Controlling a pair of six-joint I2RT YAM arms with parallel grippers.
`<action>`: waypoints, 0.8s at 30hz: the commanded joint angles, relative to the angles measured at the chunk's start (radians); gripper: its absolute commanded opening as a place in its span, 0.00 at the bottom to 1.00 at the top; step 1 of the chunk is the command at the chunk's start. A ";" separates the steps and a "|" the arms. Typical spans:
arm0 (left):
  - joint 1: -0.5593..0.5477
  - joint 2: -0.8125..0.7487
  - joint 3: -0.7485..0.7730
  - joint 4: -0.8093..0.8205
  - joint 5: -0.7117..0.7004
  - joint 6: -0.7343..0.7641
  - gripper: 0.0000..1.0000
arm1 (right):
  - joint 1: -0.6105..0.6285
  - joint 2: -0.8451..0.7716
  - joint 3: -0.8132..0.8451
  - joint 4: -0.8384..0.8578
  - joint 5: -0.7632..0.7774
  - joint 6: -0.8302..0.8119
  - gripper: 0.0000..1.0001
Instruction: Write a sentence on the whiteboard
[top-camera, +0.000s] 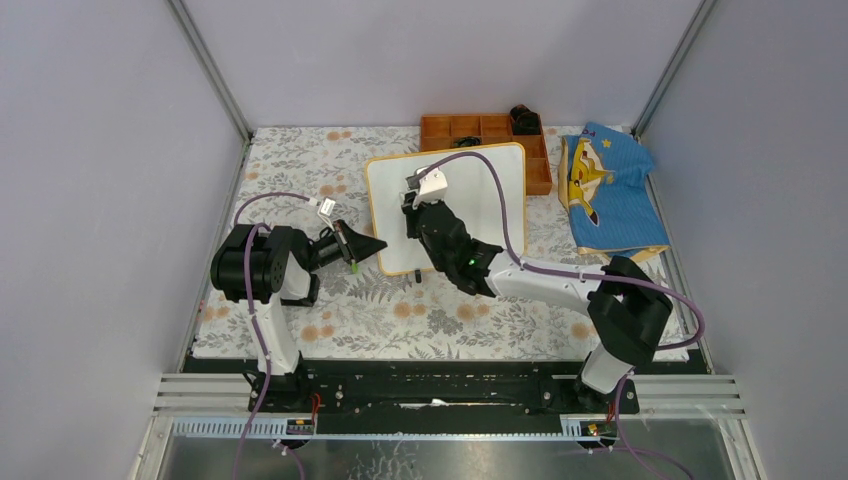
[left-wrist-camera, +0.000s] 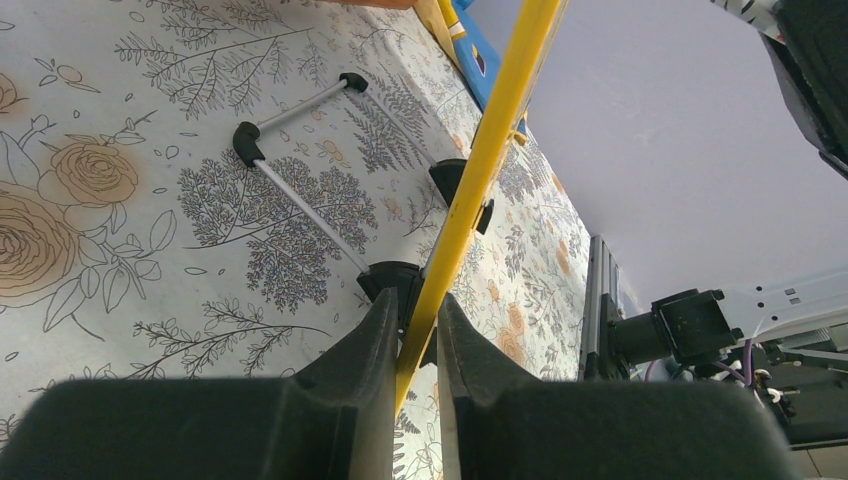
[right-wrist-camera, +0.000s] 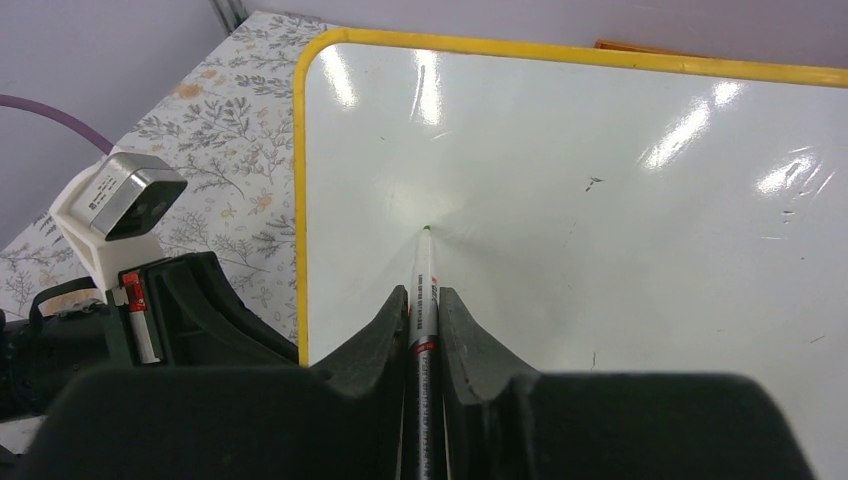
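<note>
**Marker tip on the whiteboard, left edge of the board pinched**

The whiteboard (top-camera: 480, 190) stood near the middle of the flower-patterned bench (top-camera: 400, 320), a little turned. Its far right corner was just beside the orange tray (top-camera: 470, 128). A blue cloth (top-camera: 610, 195) with a yellow picture lay to the right of the tray, apart from the board.

The left tool (left-wrist-camera: 418, 325) was at the left edge of the board. Its two fingers (left-wrist-camera: 365, 350) were pressed on the yellow frame from both sides, so the tool was pinching the whiteboard itself. In the left wrist view the board was seen from its edge. Under it, thin metal legs (left-wrist-camera: 300, 205) with black feet rested on the bench and propped the board up at a slope.

The right tool (right-wrist-camera: 423, 300) was over the left half of the board. Its fingers were closed on a thin marker (right-wrist-camera: 424, 275), which pointed forward between them. The tip of the marker touched the white surface, not far from the left side of the frame. The surface around the tip was shiny, with light reflections. A few small dark specks (right-wrist-camera: 595, 183) were on it, to the right of the tip in the right wrist view. In the same view the white camera box (right-wrist-camera: 120, 200) of the left arm was just beside the left edge of the board.
</note>
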 joint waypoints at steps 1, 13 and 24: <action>-0.001 0.030 -0.014 0.046 -0.072 0.009 0.00 | -0.009 0.010 0.066 0.031 0.026 0.004 0.00; -0.002 0.032 -0.014 0.046 -0.072 0.009 0.00 | -0.011 0.041 0.100 0.003 -0.009 0.010 0.00; -0.002 0.031 -0.014 0.046 -0.076 0.009 0.00 | -0.012 0.039 0.086 -0.035 -0.079 0.034 0.00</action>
